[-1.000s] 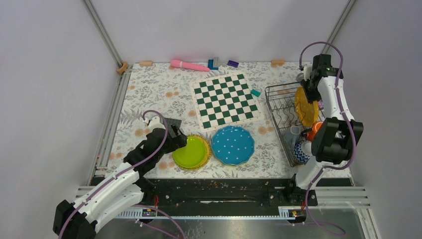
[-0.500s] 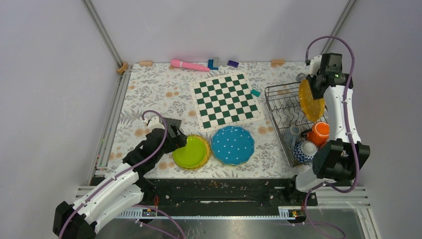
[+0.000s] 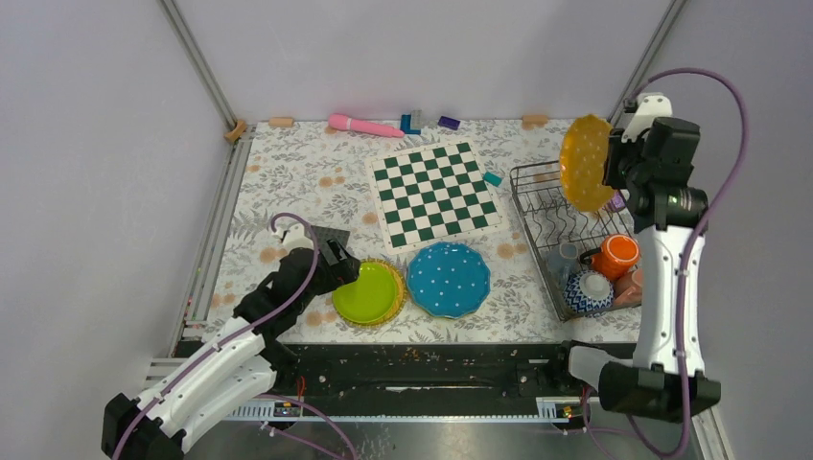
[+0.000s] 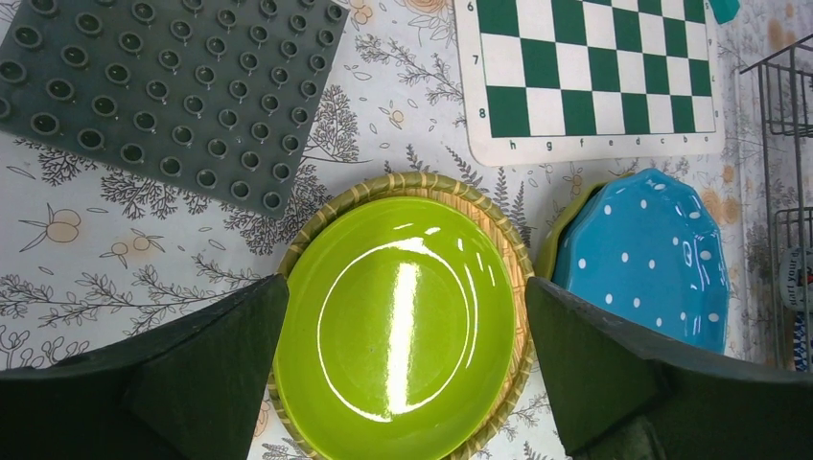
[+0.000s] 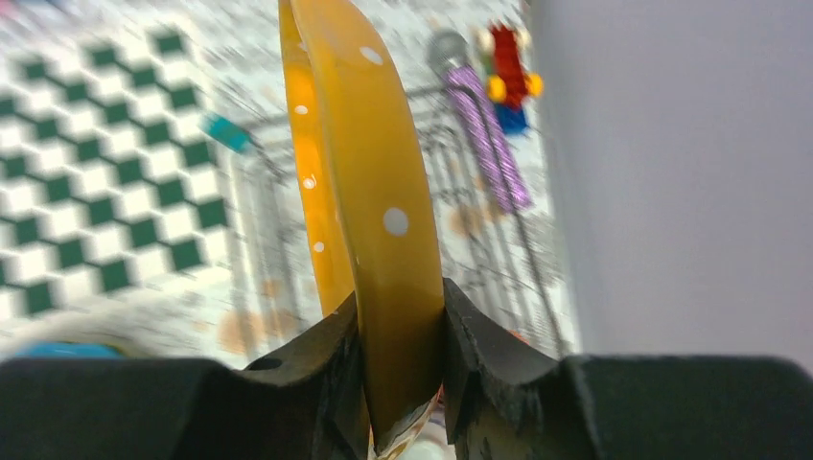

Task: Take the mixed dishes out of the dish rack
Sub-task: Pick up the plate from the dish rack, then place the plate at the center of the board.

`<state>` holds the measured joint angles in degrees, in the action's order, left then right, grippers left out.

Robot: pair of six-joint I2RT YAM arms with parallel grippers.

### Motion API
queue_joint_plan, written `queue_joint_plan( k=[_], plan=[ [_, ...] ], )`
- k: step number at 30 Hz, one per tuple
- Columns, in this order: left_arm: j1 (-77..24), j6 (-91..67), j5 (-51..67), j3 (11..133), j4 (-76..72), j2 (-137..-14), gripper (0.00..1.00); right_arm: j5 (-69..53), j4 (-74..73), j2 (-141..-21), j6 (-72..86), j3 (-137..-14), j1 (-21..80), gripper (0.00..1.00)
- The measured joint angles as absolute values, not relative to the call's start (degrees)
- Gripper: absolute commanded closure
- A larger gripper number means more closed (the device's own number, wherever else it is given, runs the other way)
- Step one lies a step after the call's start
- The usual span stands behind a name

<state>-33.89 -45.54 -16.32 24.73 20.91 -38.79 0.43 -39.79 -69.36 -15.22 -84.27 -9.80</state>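
My right gripper (image 3: pixel 614 165) is shut on the rim of an orange white-dotted scalloped plate (image 3: pixel 586 162), held on edge high above the dish rack (image 3: pixel 537 206). In the right wrist view that orange plate (image 5: pixel 369 192) stands between my fingers (image 5: pixel 331 374). In the rack remain an orange cup (image 3: pixel 615 254), a patterned bowl (image 3: pixel 581 291) and a white cup (image 3: pixel 567 255). My left gripper (image 4: pixel 401 359) hangs open over a lime-green plate (image 4: pixel 398 321) that lies on a woven mat. A teal dotted plate (image 3: pixel 448 278) lies right of it.
A green-and-white chessboard (image 3: pixel 435 192) lies mid-table. A grey studded baseplate (image 4: pixel 173 91) sits by the left gripper. A pink stick (image 3: pixel 362 125) and small blocks lie along the back edge. A purple tube (image 5: pixel 491 144) and a red toy (image 5: pixel 508 72) lie behind the rack.
The right arm has lifted the orange plate up out of the rack and raised it well above it. The left arm has stayed put.
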Motion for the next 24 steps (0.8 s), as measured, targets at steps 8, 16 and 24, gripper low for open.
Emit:
queue_joint_plan(
  k=[8,16,24],
  plan=[
    [-33.89,-46.13,-14.48,24.73,20.95,-35.86,0.01,-19.11,-25.82,-56.01,11.05,-74.98,-9.76,1.0],
    [-33.89,-47.07,-8.47,24.73,20.88,-29.47,0.01,-28.95,-11.94,-52.01,30.22,-56.47,1.72,1.0],
    [-33.89,-48.03,-1.85,24.45,18.28,-27.27,0.01,-27.94,-7.07,-51.53,36.58,-38.63,17.37,1.0]
  ],
)
